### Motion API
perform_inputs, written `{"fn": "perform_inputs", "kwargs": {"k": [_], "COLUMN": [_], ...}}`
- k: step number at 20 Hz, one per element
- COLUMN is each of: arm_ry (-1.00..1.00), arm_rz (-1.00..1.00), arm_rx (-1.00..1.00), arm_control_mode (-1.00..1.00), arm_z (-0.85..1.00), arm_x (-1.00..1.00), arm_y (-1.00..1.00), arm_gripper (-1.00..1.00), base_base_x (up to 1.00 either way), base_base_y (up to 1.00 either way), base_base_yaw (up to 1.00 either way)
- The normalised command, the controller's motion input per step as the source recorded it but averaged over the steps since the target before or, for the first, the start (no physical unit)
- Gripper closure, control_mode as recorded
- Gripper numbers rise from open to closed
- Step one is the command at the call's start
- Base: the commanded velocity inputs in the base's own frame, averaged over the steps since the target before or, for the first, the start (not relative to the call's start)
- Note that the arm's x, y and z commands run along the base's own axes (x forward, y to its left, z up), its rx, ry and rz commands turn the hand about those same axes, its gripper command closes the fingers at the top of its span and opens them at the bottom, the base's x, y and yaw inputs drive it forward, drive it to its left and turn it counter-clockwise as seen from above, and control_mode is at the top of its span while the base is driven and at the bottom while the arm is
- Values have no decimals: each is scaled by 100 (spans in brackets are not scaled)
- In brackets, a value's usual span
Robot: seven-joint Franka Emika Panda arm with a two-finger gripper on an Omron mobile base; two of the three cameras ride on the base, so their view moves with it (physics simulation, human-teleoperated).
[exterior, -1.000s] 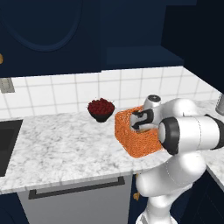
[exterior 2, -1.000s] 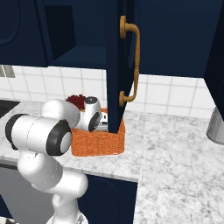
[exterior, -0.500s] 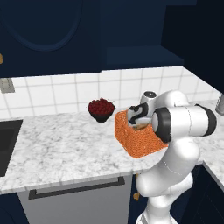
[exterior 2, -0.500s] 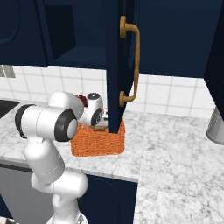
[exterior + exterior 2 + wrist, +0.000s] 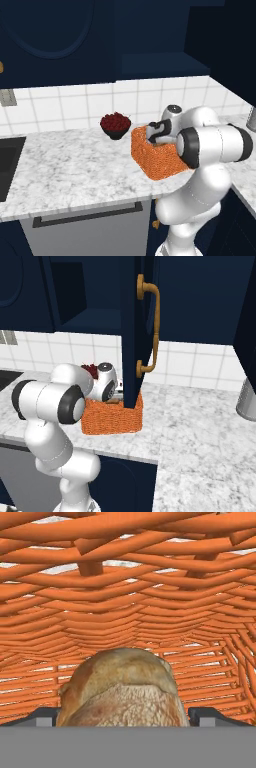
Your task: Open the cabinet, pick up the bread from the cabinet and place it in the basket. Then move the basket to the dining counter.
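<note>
Marble counter (image 5: 75,165), frame centre: orange basket (image 5: 157,160) containing bread (image 5: 122,687); claw (image 5: 122,722) released, fingers spread wide astride bun—best lifted straight up, clear of mesh.

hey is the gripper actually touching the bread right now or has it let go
Cannot tell. In the hand view the bread sits between the open gripper fingertips inside the basket, but the bun's sides hide whether a gap remains.
</note>
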Motion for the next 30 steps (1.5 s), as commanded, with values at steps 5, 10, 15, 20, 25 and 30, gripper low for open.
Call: {"fn": "perform_inputs", "kwargs": {"k": [5,10,15,20,25,30], "arm_ry": [-1,6,27,10,-19,-39], "arm_rz": [0,0,0,0,0,0], "arm_rx": [-1,-1,-6,-3,0,0], "arm_control_mode": [-100,-100,-100,-100,-100,-100], "arm_z": [27,-15,-86,-34,49,46], "arm_x": [-3,2,0,-2,-5,-17], "arm_y": [9,0,-16,-13,-5,0], "arm_gripper": [-100,-100,-100,-100,-100,-100], "base_base_x": [0,0,0,0,0,0], "base_base_y": [0,0,0,0,0,0], "base_base_yaw": [0,0,0,0,0,0]}}
